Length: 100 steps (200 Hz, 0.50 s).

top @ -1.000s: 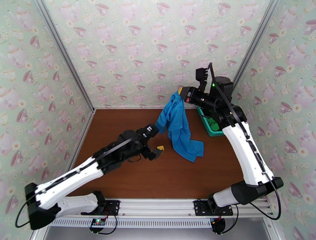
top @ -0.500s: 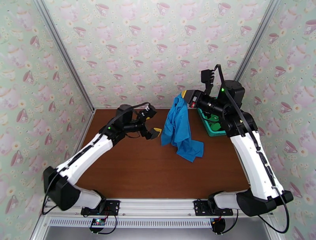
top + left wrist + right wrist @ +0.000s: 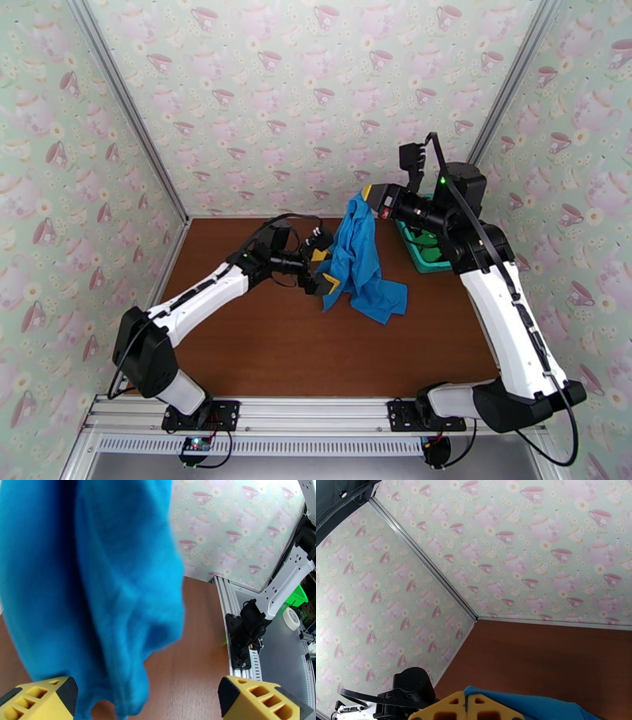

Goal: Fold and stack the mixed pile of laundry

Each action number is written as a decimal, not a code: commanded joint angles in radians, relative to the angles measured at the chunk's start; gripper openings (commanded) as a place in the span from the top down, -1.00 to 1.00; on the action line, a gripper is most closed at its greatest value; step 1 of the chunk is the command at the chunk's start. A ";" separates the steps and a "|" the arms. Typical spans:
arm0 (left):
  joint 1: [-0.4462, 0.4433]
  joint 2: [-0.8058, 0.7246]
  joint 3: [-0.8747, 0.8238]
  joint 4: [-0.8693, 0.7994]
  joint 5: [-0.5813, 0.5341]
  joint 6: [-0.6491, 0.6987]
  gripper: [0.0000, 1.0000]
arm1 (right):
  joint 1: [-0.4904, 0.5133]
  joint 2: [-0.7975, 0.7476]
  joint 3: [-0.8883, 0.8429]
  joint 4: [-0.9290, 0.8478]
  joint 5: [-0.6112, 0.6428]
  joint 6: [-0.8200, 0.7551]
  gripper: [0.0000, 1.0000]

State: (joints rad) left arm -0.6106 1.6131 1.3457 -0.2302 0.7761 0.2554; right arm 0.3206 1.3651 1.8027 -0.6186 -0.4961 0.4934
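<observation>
Your right jaws are clamped fully together on the top edge of the bright blue cloth shirt (image 3: 359,253). They hold it high near the back wall, so it hangs as a long drape with its lower end crumpled on the brown wood-look counter (image 3: 261,347). In the right wrist view the yellow fingertips (image 3: 452,709) meet, with blue fabric squeezed out beside them. I judge the lift is there to let gravity open the garment and offer you a free edge.

Your left arm (image 3: 205,288) reaches across to the drape's left side. Your left jaws stand about as wide as they go and hold nothing. In the left wrist view the yellow pads (image 3: 39,699) sit at either side, and the hanging hem falls between them, close to the left one, not yet pinched. That reads as the setup for a second grip, so you can spread the shirt flat between both arms before folding.

The teal plastic lattice basket (image 3: 433,268) sits at the back right of the counter, partly behind your right arm (image 3: 490,292). A bright green garment (image 3: 426,254) is bunched inside it, presumably waiting its turn.

I can read no brand, label or writing anywhere. The wallpaper carries teacups and teapots, no words.
</observation>
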 commanded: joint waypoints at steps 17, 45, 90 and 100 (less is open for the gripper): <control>-0.016 0.008 -0.026 0.129 -0.059 -0.071 -0.71 | 0.003 -0.017 -0.026 0.028 -0.021 0.008 1.00; -0.029 0.031 -0.028 0.139 -0.080 -0.078 -0.65 | 0.003 -0.015 -0.025 0.033 -0.025 0.013 1.00; -0.067 0.065 -0.005 0.128 -0.097 -0.102 -0.32 | 0.003 -0.020 -0.016 0.029 -0.027 0.015 1.00; -0.077 0.061 -0.009 0.126 -0.107 -0.102 -0.25 | 0.003 -0.021 -0.017 0.030 -0.027 0.016 1.00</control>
State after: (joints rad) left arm -0.6643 1.6699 1.3262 -0.1081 0.7002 0.1658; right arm 0.3206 1.3647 1.7752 -0.6186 -0.5056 0.4942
